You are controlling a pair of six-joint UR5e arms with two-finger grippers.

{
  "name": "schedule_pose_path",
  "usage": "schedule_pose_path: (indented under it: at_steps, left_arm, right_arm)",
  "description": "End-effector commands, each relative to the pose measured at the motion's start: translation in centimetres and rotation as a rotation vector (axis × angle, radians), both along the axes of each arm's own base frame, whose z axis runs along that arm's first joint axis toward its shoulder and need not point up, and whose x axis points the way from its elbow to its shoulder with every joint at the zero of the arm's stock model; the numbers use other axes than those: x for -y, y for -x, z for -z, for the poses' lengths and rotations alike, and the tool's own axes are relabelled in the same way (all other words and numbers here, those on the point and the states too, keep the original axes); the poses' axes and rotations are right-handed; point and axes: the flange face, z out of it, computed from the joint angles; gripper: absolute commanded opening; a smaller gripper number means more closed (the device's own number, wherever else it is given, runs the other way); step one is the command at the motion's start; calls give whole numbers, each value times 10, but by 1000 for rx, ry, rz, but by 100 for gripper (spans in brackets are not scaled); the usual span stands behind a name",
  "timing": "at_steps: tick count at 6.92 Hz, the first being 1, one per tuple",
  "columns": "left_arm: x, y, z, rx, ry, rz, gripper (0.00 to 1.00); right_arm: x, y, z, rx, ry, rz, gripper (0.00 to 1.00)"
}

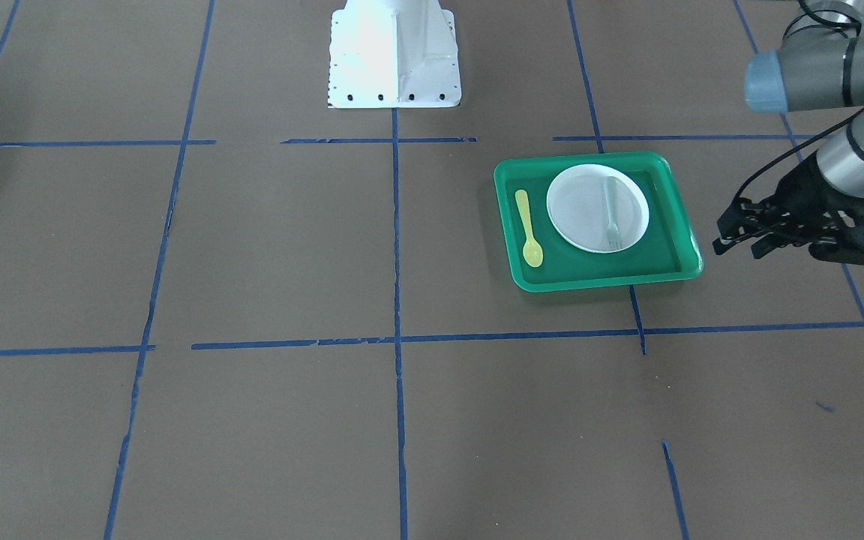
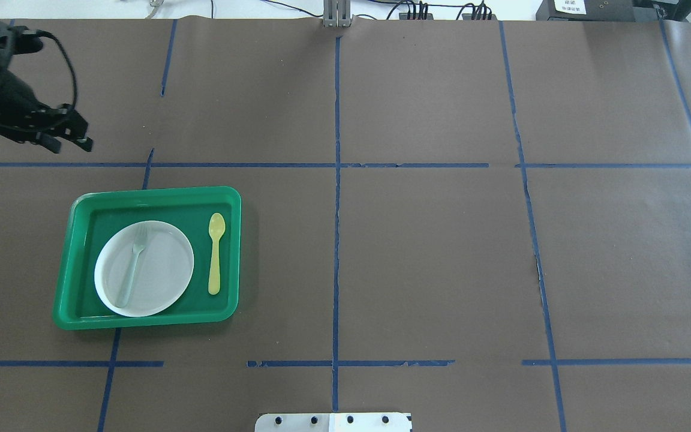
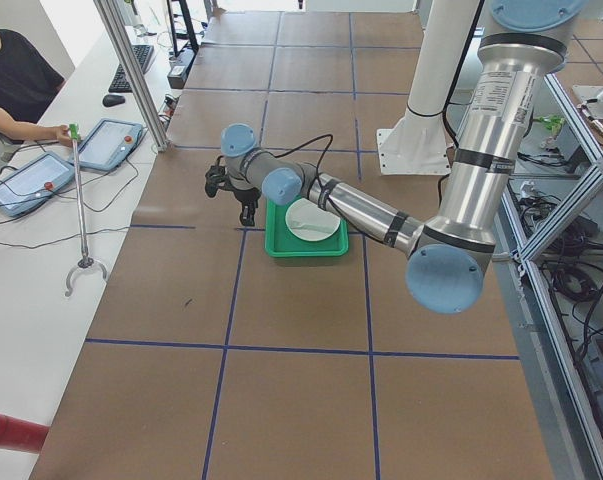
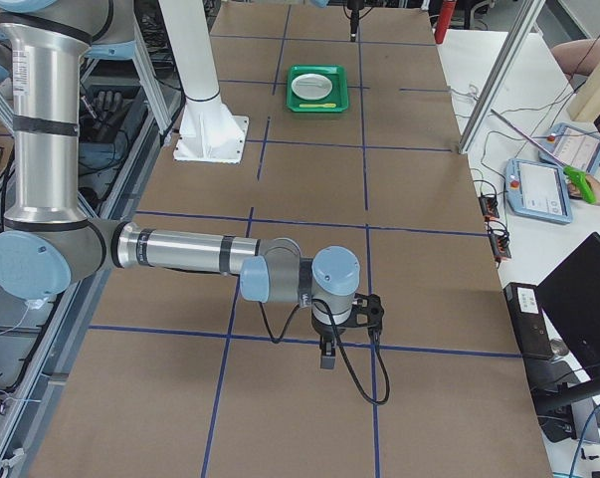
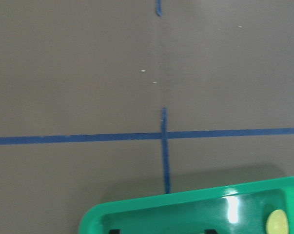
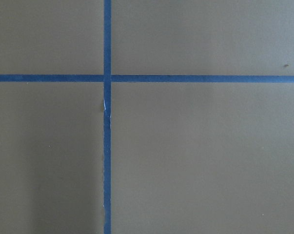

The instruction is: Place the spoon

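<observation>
Closest under the left wrist camera runs the green rim of the tray (image 5: 186, 201), and just inside it, at the view's lower right, shows the pale-yellow bowl of the spoon (image 5: 277, 222). Seen from overhead, the spoon lies flat on the tray floor, bowl pointing away from the robot and handle toward it. It is just beside the plate (image 2: 168, 270) on the robot's right and does not touch it. A grey-green fork (image 2: 132, 264) rests on the plate, tines likewise pointing away from the robot. The left claw (image 2: 72, 144) hangs above bare brown paper (image 2: 441, 258) outside the tray, past its far left corner. From this claw the spoon is back toward the robot and off to the robot's right, well apart. Its fingers are spread with a clear gap and nothing between them. The right claw (image 4: 325, 357) is far off at the table's other end, pointing down near a crossing of blue tape (image 6: 107, 78). It shows only in a side view, and it is spread wide open.
</observation>
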Motion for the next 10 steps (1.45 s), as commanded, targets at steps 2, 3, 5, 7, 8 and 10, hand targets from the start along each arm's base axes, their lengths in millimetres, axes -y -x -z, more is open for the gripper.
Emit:
schedule_pose_path:
  at_steps: [2, 3, 5, 7, 8, 10]
  left_arm:
    - [14, 166, -88, 110, -39, -20, 65]
    - [10, 185, -98, 117, -15, -18, 65]
    - [6, 216, -101, 119, 38, 33, 70]
    - [-13, 225, -102, 116, 39, 42, 100]
    - [-29, 223, -111, 113, 48, 38, 100]
    - [-37, 222, -104, 51, 42, 38, 100]
  right_arm:
    - [0, 0, 0, -1, 0, 0, 100]
    - [0, 0, 0, -1, -1, 1, 100]
    - [0, 0, 0, 1, 0, 0, 100]
    - [0, 0, 0, -1, 0, 0, 100]
    - [0, 0, 0, 1, -1, 1, 100]
    - [0, 0, 0, -1, -1, 1, 100]
